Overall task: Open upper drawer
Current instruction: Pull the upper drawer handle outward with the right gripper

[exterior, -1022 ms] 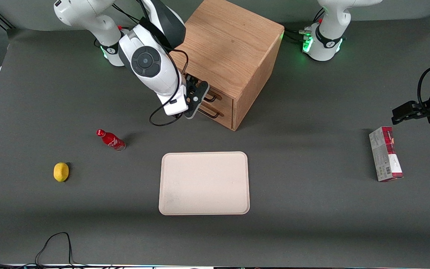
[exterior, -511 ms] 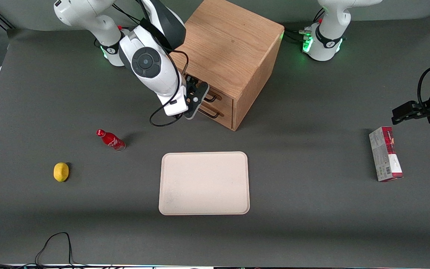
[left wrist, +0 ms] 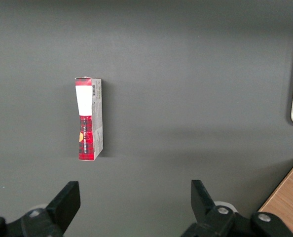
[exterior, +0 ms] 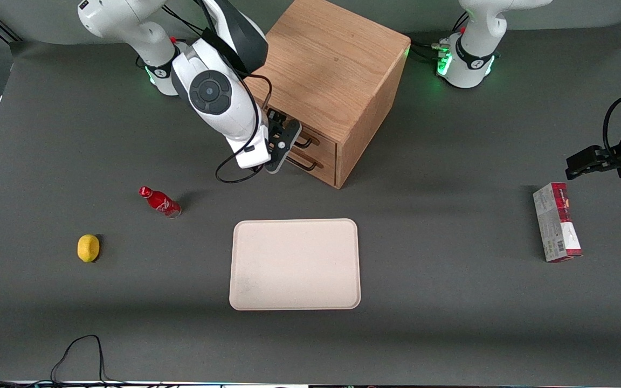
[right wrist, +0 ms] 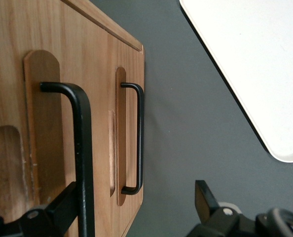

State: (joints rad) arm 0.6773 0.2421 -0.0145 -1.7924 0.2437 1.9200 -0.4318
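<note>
— Upper drawer (exterior: 310,138) first: where do we stand with it?

— From the camera outward we pass the beige tray (exterior: 295,264), the yellow lemon (exterior: 88,248) and the red cola bottle (exterior: 160,201) toward the working arm's end, and the red carton (exterior: 557,222) toward the parked arm's end, then reach the oak cabinet (exterior: 332,81). Its upper drawer sits flush under the top panel, shut as far as we can see.

— And our gripper (right wrist: 136,207)?

— It hovers right in front of the drawer fronts. In the wrist view its fingers (right wrist: 62,207) are spread apart, one beside the upper drawer's black wire handle (right wrist: 82,148), holding nothing. The lower drawer's handle (right wrist: 138,138) lies between the fingers, untouched.

— So what's done?

— We judge the approach nearly done. Closing on the handle and pulling the drawer out are both left.
</note>
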